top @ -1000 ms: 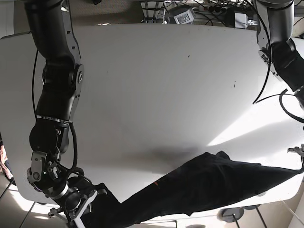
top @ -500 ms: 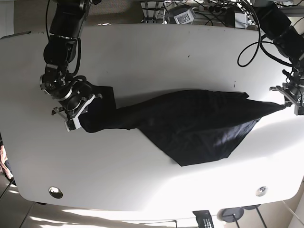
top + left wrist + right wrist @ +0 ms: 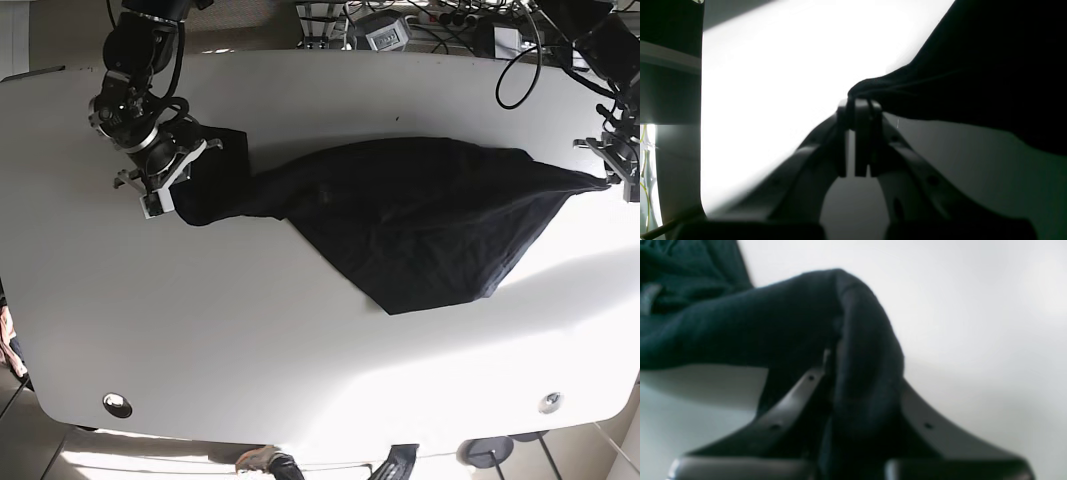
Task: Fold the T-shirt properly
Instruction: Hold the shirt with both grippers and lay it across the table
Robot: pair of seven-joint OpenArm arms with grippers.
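Observation:
A black T-shirt (image 3: 400, 225) lies stretched across the white table (image 3: 300, 380), bunched and twisted, with a flap hanging toward the near side. My left gripper (image 3: 606, 178) at the table's right edge is shut on the shirt's right tip; in the left wrist view the gripper (image 3: 857, 110) pinches a fold of dark cloth (image 3: 940, 83). My right gripper (image 3: 170, 205) at the far left is shut on the shirt's left end; in the right wrist view the cloth (image 3: 853, 350) drapes over the fingers and hides the fingertips.
Cables and power gear (image 3: 400, 25) lie along the table's far edge. Two round holes (image 3: 117, 404) sit near the front corners. The table's right edge is just beside my left gripper.
Both grippers have carried the shirt from the table's near edge to its far half. In the last half second the shirt moved slightly farther back and stretched wider.

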